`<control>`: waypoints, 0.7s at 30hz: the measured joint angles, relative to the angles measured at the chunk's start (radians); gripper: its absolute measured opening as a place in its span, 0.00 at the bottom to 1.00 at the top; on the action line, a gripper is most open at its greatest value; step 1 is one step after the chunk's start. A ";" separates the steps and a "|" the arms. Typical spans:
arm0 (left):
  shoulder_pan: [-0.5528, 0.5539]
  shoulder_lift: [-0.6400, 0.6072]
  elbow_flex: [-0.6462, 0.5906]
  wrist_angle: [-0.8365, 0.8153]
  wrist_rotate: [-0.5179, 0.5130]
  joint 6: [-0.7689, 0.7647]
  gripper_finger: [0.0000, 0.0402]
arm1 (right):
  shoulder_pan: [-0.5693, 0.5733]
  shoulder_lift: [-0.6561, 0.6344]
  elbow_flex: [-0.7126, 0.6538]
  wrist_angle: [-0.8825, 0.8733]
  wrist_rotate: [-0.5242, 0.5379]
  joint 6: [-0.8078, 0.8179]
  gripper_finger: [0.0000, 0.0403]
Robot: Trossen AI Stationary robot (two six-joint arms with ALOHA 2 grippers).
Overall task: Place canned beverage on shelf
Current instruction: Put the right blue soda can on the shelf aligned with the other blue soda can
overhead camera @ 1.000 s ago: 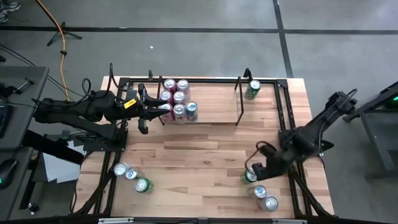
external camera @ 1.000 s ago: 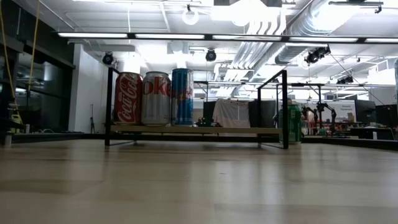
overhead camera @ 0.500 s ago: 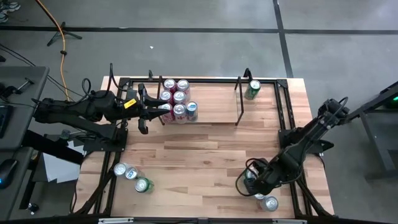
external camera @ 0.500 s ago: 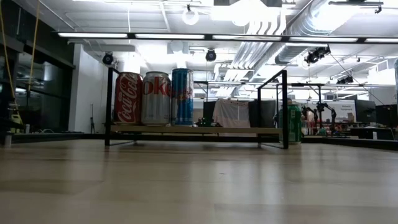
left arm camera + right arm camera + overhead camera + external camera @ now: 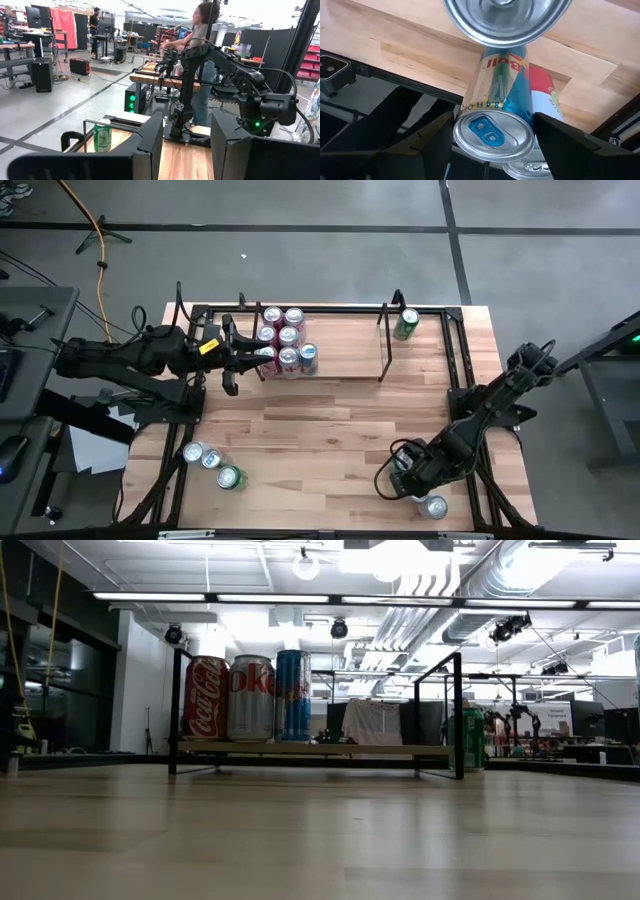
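The shelf stands along the far edge, with several cans upright at its left end; the low view shows them on its wood base. My right gripper is open at the near right, tipped steeply down. Its fingers stand on either side of the top of an upright blue-and-silver can. A red-and-white can and another silver can top stand right beside it. My left gripper waits nearly shut at the shelf's left end, holding nothing. My right gripper comes at the blue-and-silver can slanting from above, one finger on each side of its top rim. The can stands on the table. I cannot tell whether the fingers touch it.
A green can stands outside the shelf's right end. Three cans stand at the near left, and three more near the right front corner. A black frame edges the table. A person works beyond the table.
My right gripper has gone down and toward the table's near edge, tipping more steeply, and now stands over the near-right cans with its fingers around one can's top. The cans have kept their places.
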 joint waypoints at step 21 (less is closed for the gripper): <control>0.000 0.000 0.000 0.000 0.000 0.000 0.19 | -0.032 0.002 -0.003 -0.145 -0.009 -0.116 0.54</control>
